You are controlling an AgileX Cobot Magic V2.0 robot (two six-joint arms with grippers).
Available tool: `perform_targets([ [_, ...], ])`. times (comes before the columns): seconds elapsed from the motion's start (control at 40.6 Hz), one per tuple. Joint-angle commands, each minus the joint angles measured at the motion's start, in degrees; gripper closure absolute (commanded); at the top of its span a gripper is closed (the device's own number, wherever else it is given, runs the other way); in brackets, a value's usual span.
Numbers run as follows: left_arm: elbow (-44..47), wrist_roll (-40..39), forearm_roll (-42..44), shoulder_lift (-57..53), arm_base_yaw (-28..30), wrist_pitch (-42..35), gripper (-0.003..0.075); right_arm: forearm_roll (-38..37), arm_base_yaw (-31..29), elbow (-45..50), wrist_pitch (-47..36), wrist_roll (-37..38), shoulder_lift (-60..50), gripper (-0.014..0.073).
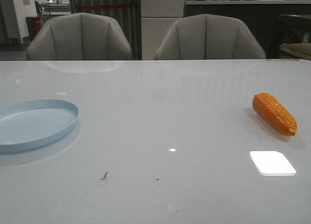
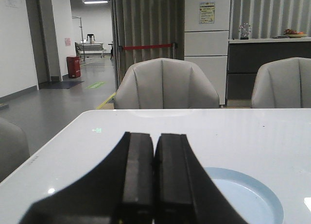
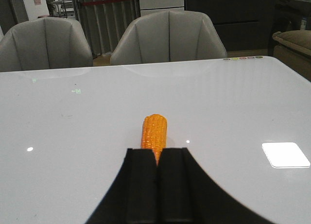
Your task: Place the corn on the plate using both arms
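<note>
So the corn (image 1: 274, 113) is parked way over on the right side of the desk (image 1: 160, 112), lying flat at a slant, while the plate (image 1: 34, 123) is set at the far left edge, well apart from it. Nothing has been put on the plate yet, so the task looks like it's barely been started.

The right claw (image 3: 158, 178) is seen mostly closed, pads slightly apart, nothing gripped. It's lined up right behind the corn, with the cob pointing straight away from the fingers in the right wrist view, which is probably why it's been aimed that way: an approach along the cob's long axis. It'd need to be opened wider before anything can be grabbed, though.

The left claw (image 2: 154, 178) is also mostly shut and empty, held just over the near rim of the plate. Presumably it's been stationed there so the corn can be handed across, since the plate sits out of easy reach of the right side. That glossy, tapered cob could easily be rolled or squirted out if it's pinched off-centre.
</note>
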Motion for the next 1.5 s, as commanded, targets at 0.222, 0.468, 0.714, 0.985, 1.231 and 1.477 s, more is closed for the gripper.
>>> perform_targets([
  [0.222, 2.1, -0.4, -0.4, -1.1, 0.1, -5.4, 0.0626, 0.2, 0.2, -1.3, -4.8, -0.2, -1.3, 0.0558],
  [0.468, 2.1, -0.4, -0.4, -1.1, 0.1, -5.4, 0.0626, 0.2, 0.2, -1.3, -4.8, -0.2, -1.3, 0.0558],
  [0.714, 2.1, -0.4, -0.4, -1.1, 0.1, -7.0, 0.0626, 0.2, 0.2, -1.3, -5.0, -0.2, -1.3, 0.0558],
  [0.985, 1.6, -0.4, -0.4, -1.1, 0.1, -18.0, 0.0626, 0.2, 0.2, -1.3, -7.2, -0.2, -1.3, 0.0558],
  [1.231, -8.5, -0.6, -0.4, -1.1, 0.1, -18.7, 0.0626, 0.2, 0.2, -6.8, -19.9, -0.2, -1.3, 0.0556],
  [1.477, -25.9, -0.6, -0.3, 3.0, 0.1, -5.1, 0.0626, -1.3, 0.2, -25.3, -11.9, -0.2, 4.9, 0.0556],
])
